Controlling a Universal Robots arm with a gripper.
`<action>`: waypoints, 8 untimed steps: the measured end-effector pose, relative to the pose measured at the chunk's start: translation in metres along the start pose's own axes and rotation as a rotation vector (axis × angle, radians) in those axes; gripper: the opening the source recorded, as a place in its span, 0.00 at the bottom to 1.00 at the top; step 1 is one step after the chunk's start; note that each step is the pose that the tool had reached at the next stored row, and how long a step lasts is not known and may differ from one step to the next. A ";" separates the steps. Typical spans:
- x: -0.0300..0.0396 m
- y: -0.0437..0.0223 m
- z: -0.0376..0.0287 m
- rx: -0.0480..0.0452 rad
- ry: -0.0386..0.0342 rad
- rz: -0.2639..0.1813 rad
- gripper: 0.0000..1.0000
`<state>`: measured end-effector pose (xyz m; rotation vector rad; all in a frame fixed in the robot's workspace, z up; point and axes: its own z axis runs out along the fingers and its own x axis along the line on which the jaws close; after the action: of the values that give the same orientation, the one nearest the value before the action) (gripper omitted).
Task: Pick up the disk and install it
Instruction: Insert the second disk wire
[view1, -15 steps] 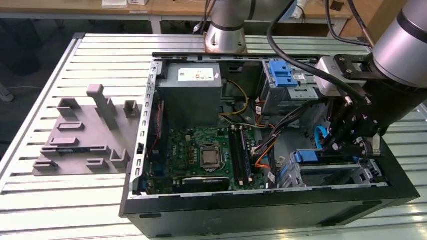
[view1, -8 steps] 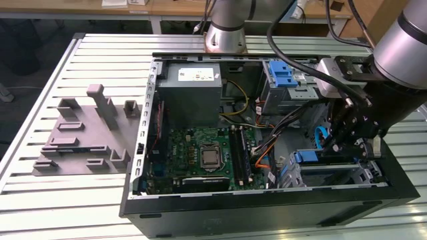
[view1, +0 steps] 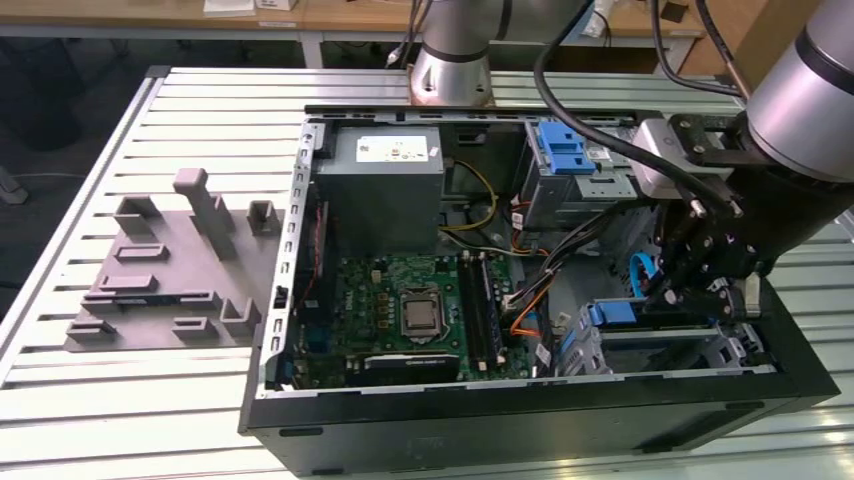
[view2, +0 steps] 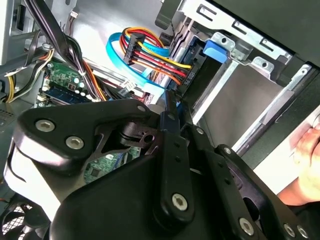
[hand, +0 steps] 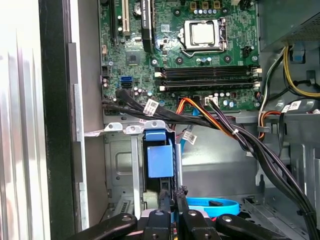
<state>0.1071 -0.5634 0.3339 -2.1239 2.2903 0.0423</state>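
Note:
The disk (view1: 650, 322) sits edge-on in the metal drive cage (view1: 741, 350) at the exterior view's right corner of the open computer case. Its blue rail tab (hand: 160, 161) and dark edge (view2: 199, 75) face my gripper. In both wrist views my gripper (view2: 170, 102) (hand: 172, 196) has its two black fingers drawn close together, their tips at the disk's exposed end. I cannot tell whether they pinch it or just press on it. In the exterior view the gripper (view1: 691, 300) hangs right over the cage.
Inside the case lie a green motherboard (view1: 414, 300), a grey power supply box (view1: 387, 178), a second cage with a blue latch (view1: 574, 150), and coloured cable bundles (view2: 150, 50) close to the fingers. A grey fixture (view1: 174, 260) lies on the slatted table. A person's hand (view2: 309, 150) rests outside the case.

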 end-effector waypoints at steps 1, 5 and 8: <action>0.0000 -0.0001 0.0002 -0.0002 -0.0021 0.000 0.16; 0.0001 -0.0002 0.0011 -0.0007 -0.0088 0.000 0.16; 0.0005 -0.0002 0.0017 -0.0008 -0.0097 0.000 0.16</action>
<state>0.1072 -0.5638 0.3321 -2.1193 2.2854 0.0534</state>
